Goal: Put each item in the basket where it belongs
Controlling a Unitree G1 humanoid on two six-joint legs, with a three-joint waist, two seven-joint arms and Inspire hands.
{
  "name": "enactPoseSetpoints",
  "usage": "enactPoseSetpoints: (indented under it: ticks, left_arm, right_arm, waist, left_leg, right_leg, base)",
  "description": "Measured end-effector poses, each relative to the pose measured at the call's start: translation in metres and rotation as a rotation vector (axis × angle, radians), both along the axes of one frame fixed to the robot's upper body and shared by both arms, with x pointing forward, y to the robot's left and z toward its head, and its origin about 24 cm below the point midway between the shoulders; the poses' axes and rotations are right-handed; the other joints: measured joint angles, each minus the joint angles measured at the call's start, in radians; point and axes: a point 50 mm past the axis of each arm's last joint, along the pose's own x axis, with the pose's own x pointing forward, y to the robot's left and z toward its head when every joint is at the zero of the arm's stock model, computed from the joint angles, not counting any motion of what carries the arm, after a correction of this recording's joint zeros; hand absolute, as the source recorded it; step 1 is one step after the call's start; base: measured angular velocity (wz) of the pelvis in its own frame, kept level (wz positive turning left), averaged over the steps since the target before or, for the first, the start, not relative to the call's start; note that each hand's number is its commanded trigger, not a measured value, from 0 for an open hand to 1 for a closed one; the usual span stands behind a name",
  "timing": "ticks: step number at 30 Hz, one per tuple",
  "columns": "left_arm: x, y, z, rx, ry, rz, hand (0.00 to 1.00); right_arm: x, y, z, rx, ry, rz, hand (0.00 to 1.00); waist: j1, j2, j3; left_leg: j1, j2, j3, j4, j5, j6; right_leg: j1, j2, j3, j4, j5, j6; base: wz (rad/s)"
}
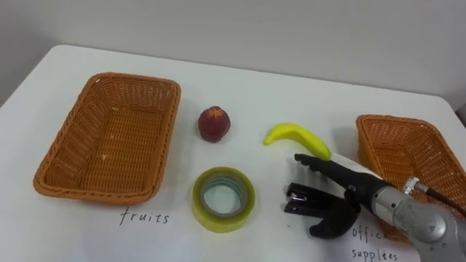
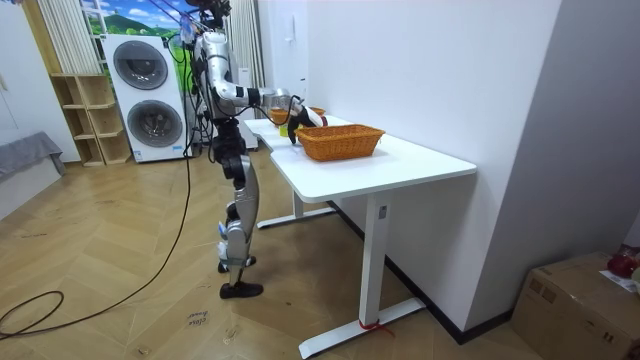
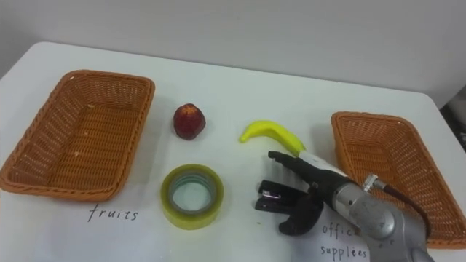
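The right robot hand (image 1: 348, 191), spread wide, hovers over the black stapler (image 1: 302, 198) on the table (image 1: 240, 87), seemingly not yet gripping; next, close round it and carry it to the office-supplies basket (image 1: 397, 120).

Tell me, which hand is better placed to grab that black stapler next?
Probably the right hand: it is open over the stapler, and the office supplies basket sits on that same side.

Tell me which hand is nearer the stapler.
Right. The right hand is at the stapler, open, with its fingers past the stapler's far side and its thumb on the near side; contact is unclear.
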Motion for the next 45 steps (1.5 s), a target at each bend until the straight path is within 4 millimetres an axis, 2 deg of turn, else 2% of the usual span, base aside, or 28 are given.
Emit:
enactPoseSetpoints:
  ticks: [11, 21, 36, 45]
  left_arm:
    - [0.000, -0.005, -0.002, -0.008, -0.003, 0.005, 0.00]
    - [0.002, -0.008, -0.003, 0.000, -0.005, 0.020, 0.00]
    - [0.006, -0.008, -0.003, 0.010, 0.011, 0.028, 0.00]
    - [0.009, -0.008, -0.002, 0.013, 0.003, 0.028, 0.00]
  right_arm:
    - [0.001, 0.000, 0.000, -0.051, -0.013, -0.023, 0.00]
    - [-0.001, 0.004, 0.002, -0.064, -0.008, -0.032, 0.00]
    - [-0.002, 0.018, 0.005, -0.111, 0.034, -0.010, 0.00]
    - [-0.003, 0.018, 0.003, -0.116, 0.052, -0.020, 0.00]
  waist:
    - [0.001, -0.001, -0.0001]
    - [0.002, -0.010, 0.0043]
    - [0.012, -0.016, 0.0032]
    - [0.021, -0.018, 0.0013]
  left_leg:
    - [0.003, 0.000, 0.000, -0.008, 0.000, 0.000]
    - [0.003, 0.000, 0.000, -0.010, 0.000, 0.000]
    - [0.002, 0.001, -0.001, -0.017, 0.000, 0.000]
    - [0.002, 0.001, -0.001, -0.012, 0.000, 0.000]
  right_leg:
    - [-0.002, 0.001, 0.001, -0.001, 0.000, 0.000]
    - [-0.001, 0.003, 0.016, -0.002, 0.000, 0.000]
    - [-0.004, 0.002, 0.002, -0.001, 0.000, 0.000]
    - [-0.002, 0.002, 0.000, 0.000, 0.000, 0.000]
  base:
    - [0.00]
    - [0.00]
    - [0.00]
    - [0.00]
